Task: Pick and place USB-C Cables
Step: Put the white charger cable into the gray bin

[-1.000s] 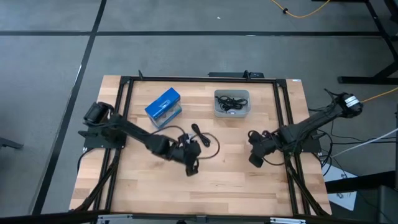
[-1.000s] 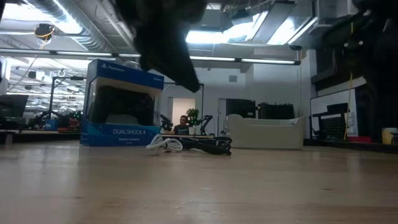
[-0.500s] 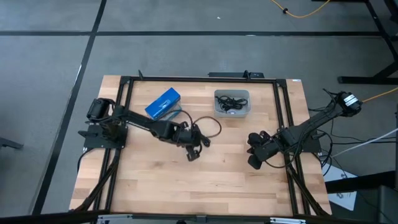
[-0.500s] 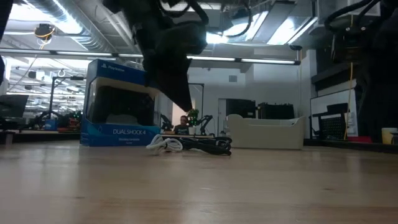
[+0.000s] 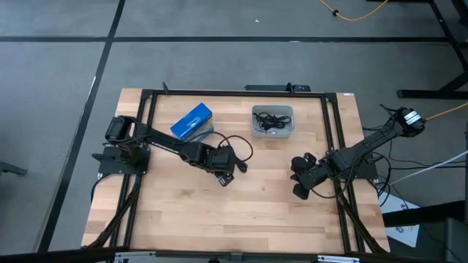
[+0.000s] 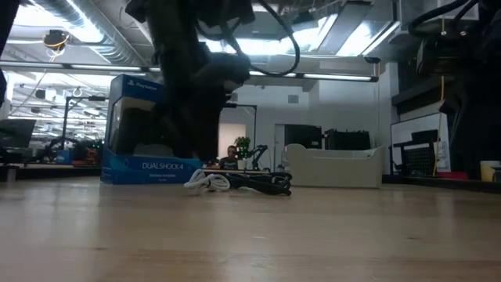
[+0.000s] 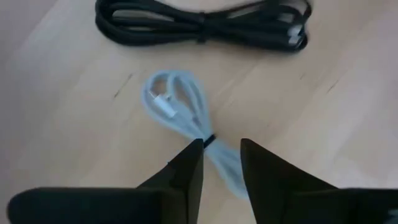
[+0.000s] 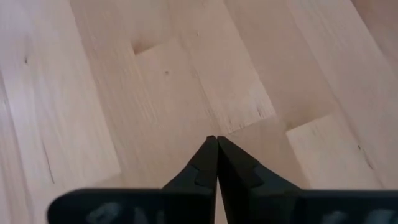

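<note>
Now my left pincer (image 7: 221, 163) hangs over mid-desk, fingers narrowly parted astride the white cable (image 7: 186, 118), which lies flat just before the black cable (image 7: 202, 28). Its long axis runs on from the fingertips, so I judge a straight drop suffices. Right pincer (image 8: 216, 163), pinched closed, waits over bare desk (image 8: 112, 93), farther off.

Cables (image 6: 239, 182) beside blue box (image 6: 153, 129)
</note>
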Action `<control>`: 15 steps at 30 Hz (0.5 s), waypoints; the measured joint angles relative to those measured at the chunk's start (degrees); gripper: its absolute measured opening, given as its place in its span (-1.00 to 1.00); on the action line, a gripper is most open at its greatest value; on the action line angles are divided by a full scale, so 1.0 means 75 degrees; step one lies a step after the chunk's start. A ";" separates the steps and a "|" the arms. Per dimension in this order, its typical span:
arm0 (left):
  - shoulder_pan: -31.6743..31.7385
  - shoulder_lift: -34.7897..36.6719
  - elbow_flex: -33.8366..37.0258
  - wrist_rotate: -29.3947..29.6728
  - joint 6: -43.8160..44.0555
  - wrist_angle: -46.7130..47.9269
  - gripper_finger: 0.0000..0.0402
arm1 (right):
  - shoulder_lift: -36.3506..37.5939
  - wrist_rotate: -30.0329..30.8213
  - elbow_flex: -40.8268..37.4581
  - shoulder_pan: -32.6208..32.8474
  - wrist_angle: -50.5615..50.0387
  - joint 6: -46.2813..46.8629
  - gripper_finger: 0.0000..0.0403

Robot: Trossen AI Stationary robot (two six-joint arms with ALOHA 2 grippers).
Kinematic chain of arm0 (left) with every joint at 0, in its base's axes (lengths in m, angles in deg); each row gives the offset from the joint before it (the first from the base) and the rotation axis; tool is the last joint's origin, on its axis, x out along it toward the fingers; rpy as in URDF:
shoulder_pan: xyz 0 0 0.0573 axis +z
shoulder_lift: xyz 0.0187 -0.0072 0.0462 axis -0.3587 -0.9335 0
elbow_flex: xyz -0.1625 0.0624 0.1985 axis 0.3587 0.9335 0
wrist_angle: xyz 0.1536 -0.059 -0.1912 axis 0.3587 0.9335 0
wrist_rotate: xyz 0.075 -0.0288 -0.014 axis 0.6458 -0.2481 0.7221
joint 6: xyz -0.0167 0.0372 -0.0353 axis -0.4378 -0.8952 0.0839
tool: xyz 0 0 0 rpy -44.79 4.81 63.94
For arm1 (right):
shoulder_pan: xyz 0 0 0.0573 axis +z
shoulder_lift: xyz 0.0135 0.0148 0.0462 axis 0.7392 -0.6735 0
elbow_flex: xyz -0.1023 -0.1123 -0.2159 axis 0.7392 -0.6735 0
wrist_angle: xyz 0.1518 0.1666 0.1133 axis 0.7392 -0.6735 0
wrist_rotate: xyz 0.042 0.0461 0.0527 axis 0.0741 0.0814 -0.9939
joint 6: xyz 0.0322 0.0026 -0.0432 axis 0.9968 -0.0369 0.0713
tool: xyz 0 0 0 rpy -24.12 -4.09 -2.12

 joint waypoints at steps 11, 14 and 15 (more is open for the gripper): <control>-0.0105 -0.0650 -0.0019 -0.0049 0.1804 -0.0256 -0.44 | -0.0006 -0.0003 0.0000 -0.0003 0.0057 -0.0407 -0.93; -0.0106 -0.1008 -0.0032 -0.0171 0.2040 -0.0466 -0.43 | -0.0009 -0.0003 0.0000 -0.0003 0.0071 -0.0472 -0.93; -0.0114 -0.1094 -0.0043 -0.0230 0.2035 -0.0508 -0.43 | -0.0009 -0.0006 0.0000 -0.0003 0.0096 -0.0504 -0.93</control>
